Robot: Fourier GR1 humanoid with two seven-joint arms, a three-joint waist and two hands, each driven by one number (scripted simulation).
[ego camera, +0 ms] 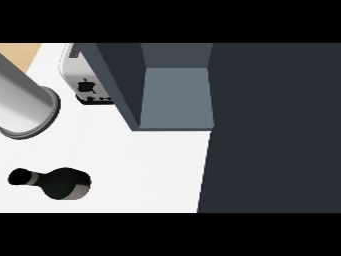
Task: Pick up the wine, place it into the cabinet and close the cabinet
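We see no robot hand in view, only a grey cylinder (14,97) at upper left, so we cannot tell hand state. Wine bottle (55,182) stands on the white tabletop (143,170), below that cylinder. Cabinet (174,95) is open, toaster (84,75) beside it.

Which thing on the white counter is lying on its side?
None; the dark wine bottle stands upright. The silver toaster by the open cabinet sits upright.
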